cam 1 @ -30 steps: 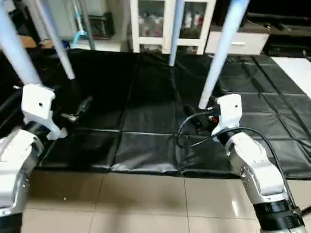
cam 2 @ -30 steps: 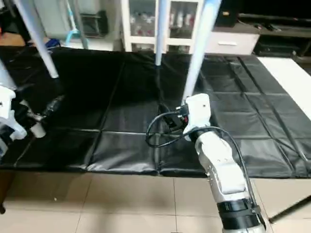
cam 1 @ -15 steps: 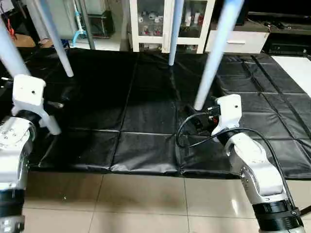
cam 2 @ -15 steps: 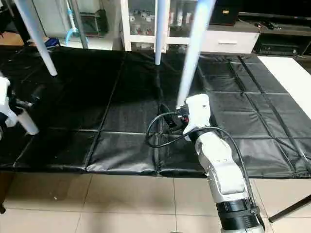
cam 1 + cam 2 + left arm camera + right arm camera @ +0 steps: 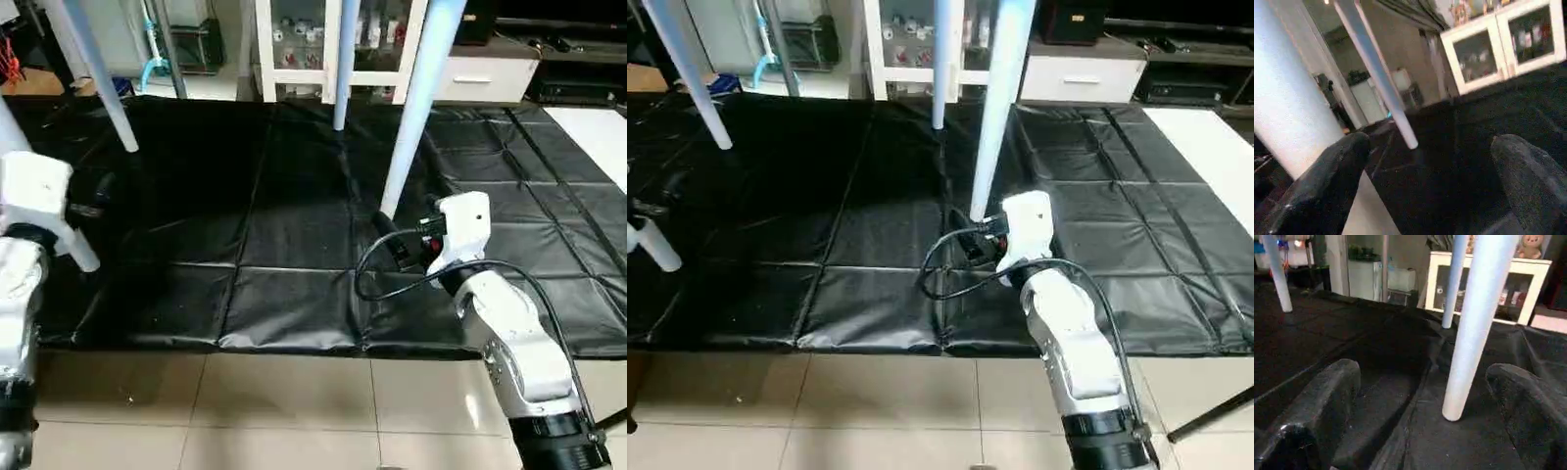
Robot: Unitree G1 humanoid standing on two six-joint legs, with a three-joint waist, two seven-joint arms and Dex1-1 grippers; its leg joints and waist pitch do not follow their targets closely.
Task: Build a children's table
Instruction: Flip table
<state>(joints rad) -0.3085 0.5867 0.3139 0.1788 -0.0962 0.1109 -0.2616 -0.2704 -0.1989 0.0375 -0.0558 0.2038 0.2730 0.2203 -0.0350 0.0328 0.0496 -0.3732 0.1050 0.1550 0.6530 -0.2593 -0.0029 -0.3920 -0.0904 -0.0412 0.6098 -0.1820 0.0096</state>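
Note:
The children's table stands on its white tapered legs on a black mat (image 5: 294, 225); its top is out of view above. My right gripper (image 5: 1420, 396) is open, low over the mat, and the near right leg (image 5: 416, 108) stands just beyond its fingers, untouched. My left gripper (image 5: 1425, 161) is open too. The near left leg (image 5: 1288, 112) rises close beside one of its fingers (image 5: 1327, 181), and its foot (image 5: 656, 245) rests on the mat. The far legs (image 5: 98, 78) (image 5: 343, 69) stand at the back.
A white glass-door cabinet (image 5: 333, 39) and a white drawer unit (image 5: 485, 78) stand behind the mat. A black cable (image 5: 392, 279) loops from my right wrist. Beige floor tiles (image 5: 294, 411) lie in front, and a white panel (image 5: 598, 137) lies at the right.
The view has shifted. My left arm has drawn back toward the picture's left edge. The near right leg now shows a little further left of my right gripper. Both grippers stay open.

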